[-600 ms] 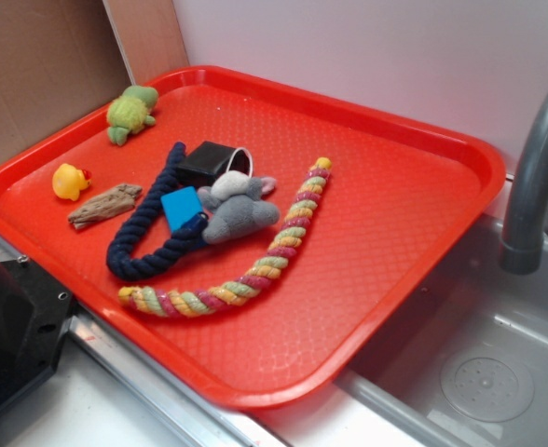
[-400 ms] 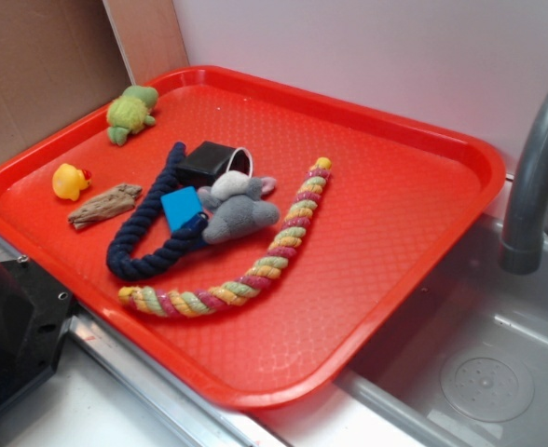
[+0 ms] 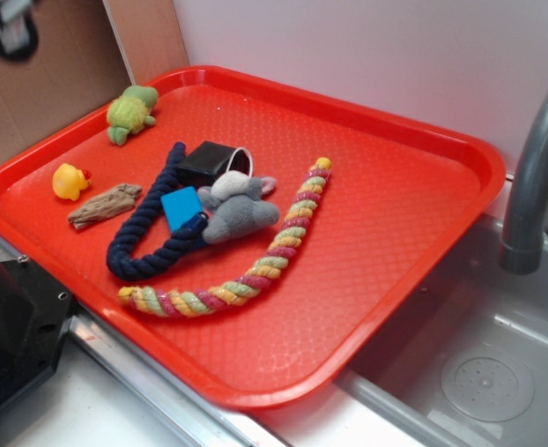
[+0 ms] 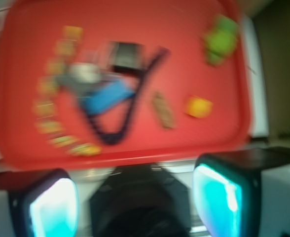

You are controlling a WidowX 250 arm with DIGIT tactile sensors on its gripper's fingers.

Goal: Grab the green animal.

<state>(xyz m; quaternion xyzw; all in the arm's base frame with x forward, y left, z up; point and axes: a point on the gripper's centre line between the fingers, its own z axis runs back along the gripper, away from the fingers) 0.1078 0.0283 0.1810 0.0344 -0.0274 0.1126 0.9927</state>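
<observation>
The green animal (image 3: 130, 112), a small plush turtle with a pale yellow-green body and darker head, lies at the far left corner of the red tray (image 3: 395, 223). In the blurred wrist view the green animal (image 4: 221, 39) shows at the upper right. My gripper (image 3: 8, 26) is a dark blur at the top left corner of the exterior view, high above and left of the toy. In the wrist view the gripper (image 4: 135, 200) is open, its two cyan-padded fingers (image 4: 54, 210) far apart with nothing between them.
On the tray lie a yellow duck (image 3: 70, 181), a wood piece (image 3: 104, 205), a dark blue rope (image 3: 148, 237), a black cup (image 3: 213, 163), a grey plush elephant (image 3: 239, 212) and a multicoloured rope (image 3: 274, 251). A grey faucet (image 3: 535, 177) and sink (image 3: 479, 372) stand at the right.
My gripper has come into the exterior view at the top left corner, where it was absent before. Nothing on the tray has moved.
</observation>
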